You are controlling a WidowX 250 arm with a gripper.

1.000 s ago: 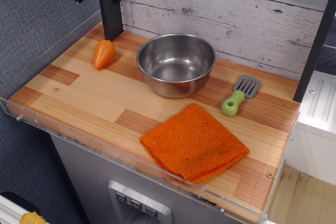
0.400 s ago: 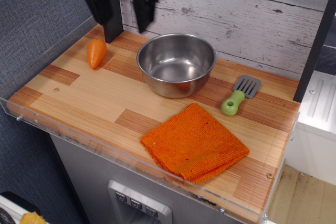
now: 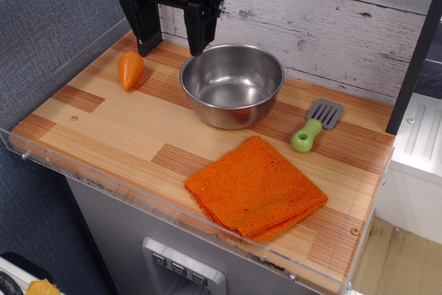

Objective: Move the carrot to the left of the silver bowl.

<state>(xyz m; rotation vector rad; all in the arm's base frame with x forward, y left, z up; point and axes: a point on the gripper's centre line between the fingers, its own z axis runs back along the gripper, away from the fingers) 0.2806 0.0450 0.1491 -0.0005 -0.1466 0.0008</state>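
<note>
Now the table (image 3: 124, 136) carries the bowl (image 3: 232, 85) at rear centre, with the gripper (image 3: 170, 46) hanging above its left rim, jaws spread wide and holding nothing; a second ago it sat further left. The carrot (image 3: 130, 69) lies free on the wood, left of the bowl and well apart, barely shifted. Judged from this, placement looks not yet done.
</note>
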